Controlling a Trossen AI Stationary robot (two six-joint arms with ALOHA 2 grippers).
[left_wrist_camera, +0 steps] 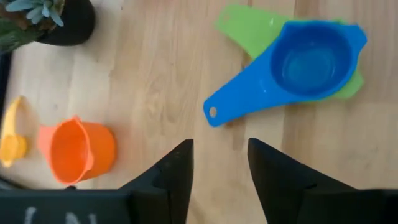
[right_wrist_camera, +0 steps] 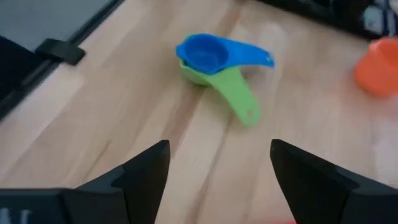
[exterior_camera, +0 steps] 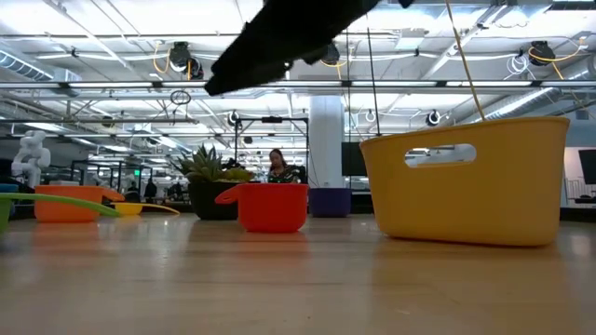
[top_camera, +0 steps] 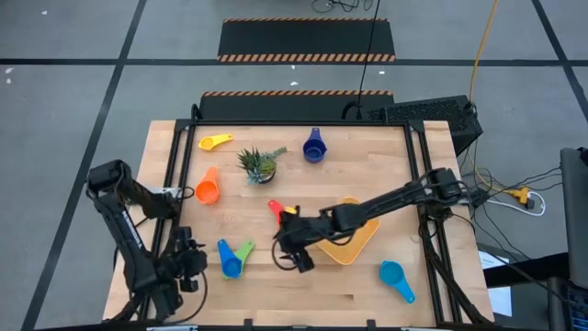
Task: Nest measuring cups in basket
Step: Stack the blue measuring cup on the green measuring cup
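A blue measuring cup (left_wrist_camera: 309, 60) sits nested inside a green one (left_wrist_camera: 249, 28) near the table's front left; the same blue cup (top_camera: 230, 258) shows in the high view. My left gripper (left_wrist_camera: 221, 168) hovers open beside the pair, on its left, with nothing between its fingers. My right gripper (right_wrist_camera: 217, 174) is open above the bare wood right of the pair, its arm reaching over the orange-yellow basket (top_camera: 366, 246). A red cup (top_camera: 276, 210), an orange cup (top_camera: 208, 189), a yellow cup (top_camera: 216, 142), a dark blue cup (top_camera: 314, 147) and a light blue cup (top_camera: 397, 279) lie apart on the table.
A small spiky potted plant (top_camera: 260, 164) stands at the far middle, between the yellow and dark blue cups. The basket (exterior_camera: 470, 181) stands upright on the table, right of the red cup (exterior_camera: 273, 207). Bare wood lies along the near edge between the nested pair and the light blue cup.
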